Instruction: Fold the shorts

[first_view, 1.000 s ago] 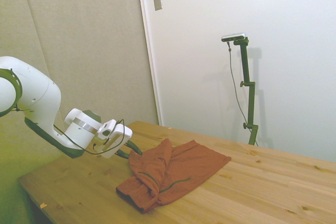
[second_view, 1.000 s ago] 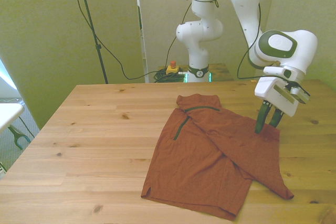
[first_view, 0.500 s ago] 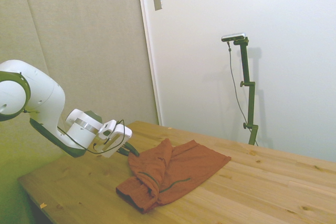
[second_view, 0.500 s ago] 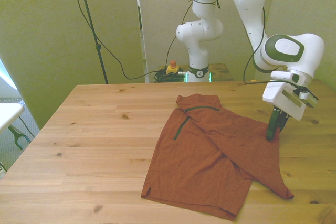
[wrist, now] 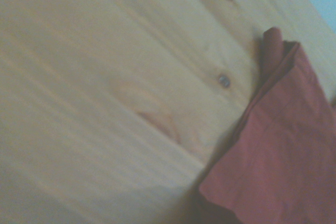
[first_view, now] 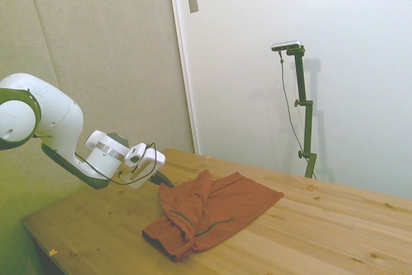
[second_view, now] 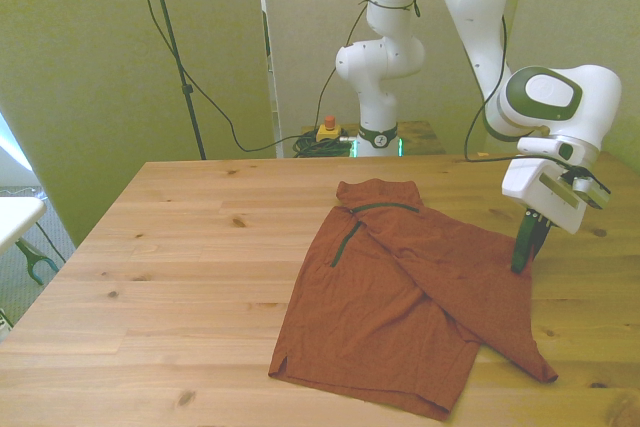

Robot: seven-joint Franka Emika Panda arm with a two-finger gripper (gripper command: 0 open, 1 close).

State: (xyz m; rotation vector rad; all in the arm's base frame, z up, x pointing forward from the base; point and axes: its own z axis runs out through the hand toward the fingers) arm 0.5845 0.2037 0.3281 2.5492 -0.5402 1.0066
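1 fold already lies across the rust-orange soft cloth shorts [second_view: 405,297] spread mid-table, and the white arm's two-finger gripper [second_view: 523,253], jaws drawn narrow at the cloth's edge on the front view's right, looks set to pinch and carry it over.

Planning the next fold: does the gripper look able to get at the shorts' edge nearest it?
Probably yes. The gripper hangs right at the shorts' edge on the front view's right, and nothing stands between them on the bare table.
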